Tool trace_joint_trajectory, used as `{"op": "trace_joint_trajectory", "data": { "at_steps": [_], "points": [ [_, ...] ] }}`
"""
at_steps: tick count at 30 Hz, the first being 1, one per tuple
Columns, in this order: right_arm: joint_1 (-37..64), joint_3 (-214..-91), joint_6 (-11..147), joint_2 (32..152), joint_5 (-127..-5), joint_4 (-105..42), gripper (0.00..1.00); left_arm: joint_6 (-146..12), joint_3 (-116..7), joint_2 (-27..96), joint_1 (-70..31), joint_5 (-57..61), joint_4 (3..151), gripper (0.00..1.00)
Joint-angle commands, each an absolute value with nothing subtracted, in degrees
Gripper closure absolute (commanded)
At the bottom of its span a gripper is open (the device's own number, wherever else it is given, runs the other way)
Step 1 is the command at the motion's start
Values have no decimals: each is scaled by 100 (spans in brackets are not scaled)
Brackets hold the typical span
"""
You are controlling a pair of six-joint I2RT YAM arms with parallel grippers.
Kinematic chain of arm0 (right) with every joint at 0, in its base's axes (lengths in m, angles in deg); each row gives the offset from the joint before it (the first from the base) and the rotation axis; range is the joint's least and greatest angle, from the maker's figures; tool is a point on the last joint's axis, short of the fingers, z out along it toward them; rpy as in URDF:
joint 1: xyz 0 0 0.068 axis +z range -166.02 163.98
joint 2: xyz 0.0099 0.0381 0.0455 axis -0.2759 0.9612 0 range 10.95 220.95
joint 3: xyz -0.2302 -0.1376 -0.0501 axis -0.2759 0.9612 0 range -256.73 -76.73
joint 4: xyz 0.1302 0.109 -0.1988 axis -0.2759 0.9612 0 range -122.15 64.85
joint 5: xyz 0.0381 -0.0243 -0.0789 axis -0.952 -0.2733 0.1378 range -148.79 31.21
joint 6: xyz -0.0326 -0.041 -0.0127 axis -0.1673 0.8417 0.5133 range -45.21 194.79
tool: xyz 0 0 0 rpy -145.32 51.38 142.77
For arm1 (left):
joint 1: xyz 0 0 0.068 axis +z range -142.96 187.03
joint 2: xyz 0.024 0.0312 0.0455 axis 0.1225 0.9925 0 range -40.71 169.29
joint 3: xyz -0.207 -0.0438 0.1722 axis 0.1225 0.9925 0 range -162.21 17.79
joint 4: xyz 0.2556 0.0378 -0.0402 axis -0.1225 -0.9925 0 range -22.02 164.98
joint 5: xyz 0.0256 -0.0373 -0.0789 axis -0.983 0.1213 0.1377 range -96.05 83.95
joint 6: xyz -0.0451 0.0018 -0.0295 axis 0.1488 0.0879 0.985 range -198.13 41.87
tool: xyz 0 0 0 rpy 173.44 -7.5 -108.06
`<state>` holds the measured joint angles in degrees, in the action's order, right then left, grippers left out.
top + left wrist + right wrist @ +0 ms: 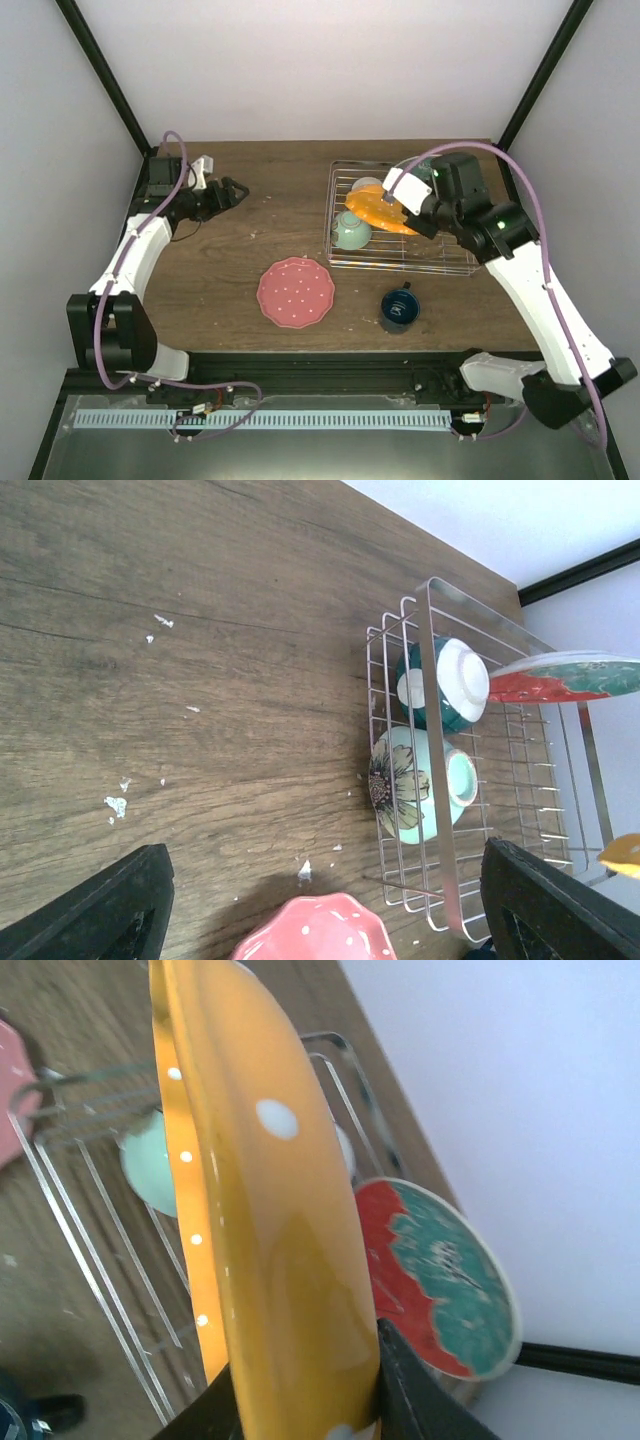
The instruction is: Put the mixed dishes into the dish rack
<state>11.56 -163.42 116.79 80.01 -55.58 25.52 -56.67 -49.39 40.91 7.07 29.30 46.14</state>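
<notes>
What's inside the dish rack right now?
The blue-outside bowl, pale green bowl and red-and-teal plate sit in the dish rack. The orange plate, held in the right gripper, hangs over it and hides part of the rack floor in the top view.

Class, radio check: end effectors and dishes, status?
Right end effector shut on orange plate, over dish rack. Left end effector open, empty. Pink plate, mug on table.

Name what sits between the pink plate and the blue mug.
Only bare tabletop separates the pink plate and blue mug, seen in the top view.
</notes>
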Motion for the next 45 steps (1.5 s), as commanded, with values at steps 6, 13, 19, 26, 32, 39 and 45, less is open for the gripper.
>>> {"op": "trace_joint_trajectory", "data": {
  "at_steps": [6, 13, 19, 26, 32, 39, 45],
  "points": [
    [961, -15369, 13422, 7255, -3930, 773, 99, -5666, -5094, 4351, 736, 3146, 4889, 16],
    [449, -15260, 14264, 7270, -3796, 253, 99, -5718, -5117, 4414, 737, 3137, 4879, 16],
    [135, -15204, 14733, 7501, -3901, 5, 99, -5747, -5100, 4410, 732, 3128, 4871, 16],
    [10, -15036, 15075, 7800, -3946, -159, 99, -5755, -5063, 4377, 735, 3082, 4862, 16],
    [-122, -14786, 15319, 7995, -3966, -502, 99, -5676, -4920, 4319, 735, 3043, 4936, 16],
    [-339, -14595, 15677, 8182, -3961, -993, 99, -5568, -4768, 4229, 734, 2993, 5011, 17],
    [-412, -14562, 15785, 8305, -4207, -1044, 99, -5512, -4677, 4159, 737, 2922, 5028, 17]
  ]
}}
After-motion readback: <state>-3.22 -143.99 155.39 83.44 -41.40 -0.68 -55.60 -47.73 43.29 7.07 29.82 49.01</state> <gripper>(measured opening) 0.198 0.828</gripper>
